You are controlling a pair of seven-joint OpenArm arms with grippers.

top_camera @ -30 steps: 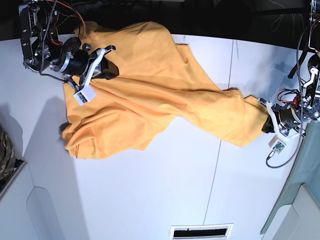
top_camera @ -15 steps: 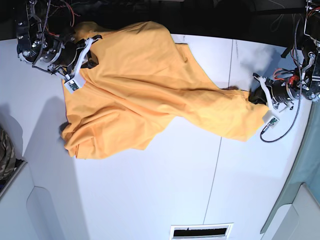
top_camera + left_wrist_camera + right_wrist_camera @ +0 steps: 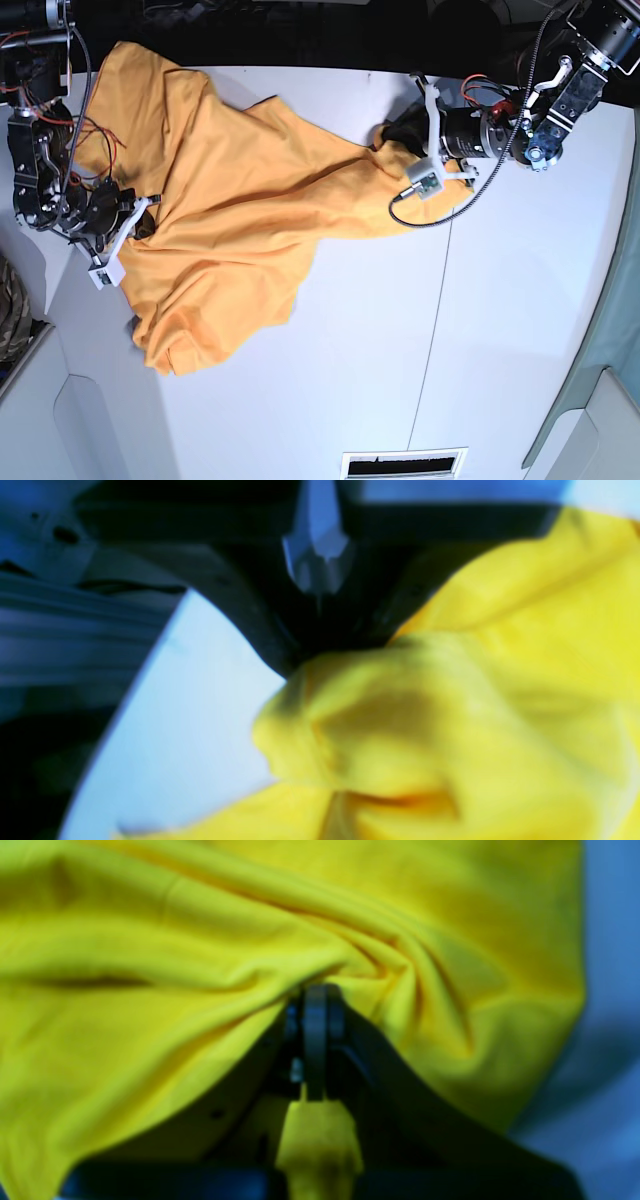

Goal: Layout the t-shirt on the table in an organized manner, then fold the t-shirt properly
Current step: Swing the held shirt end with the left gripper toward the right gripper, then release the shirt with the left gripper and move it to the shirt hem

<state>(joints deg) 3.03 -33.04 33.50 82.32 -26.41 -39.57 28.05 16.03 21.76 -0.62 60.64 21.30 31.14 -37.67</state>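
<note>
At the far left edge of the base view a scrap of camouflage cloth (image 3: 10, 310) shows beside the table (image 3: 330, 400). Next comes the right arm, hanging down the left side with its wrist bent toward the middle; the right gripper (image 3: 140, 215) is clenched on the shirt (image 3: 220, 230), biting into the cloth on its left side. The right wrist view shows the same — the dark jaws pressed together, with yellow folds radiating from the pinch.

The shirt lies rumpled on the white table, mostly on its left half. Its long axis runs diagonally, from a low bunched end near the left front up toward the right rear, where it narrows into a stretched tongue. A separate lobe reaches up to the table's rear-left edge. Creases fan from the two pinched spots, and the lower hem curls under itself.

Further right, the left arm reaches in from the upper right corner, forearm sloping down and leftward, cables looping below it. The left gripper (image 3: 402, 135) is clamped on the narrow right end of the shirt. The left wrist view, blurred, shows a bunch of yellow cloth at the closed jaws above the pale tabletop.
</note>
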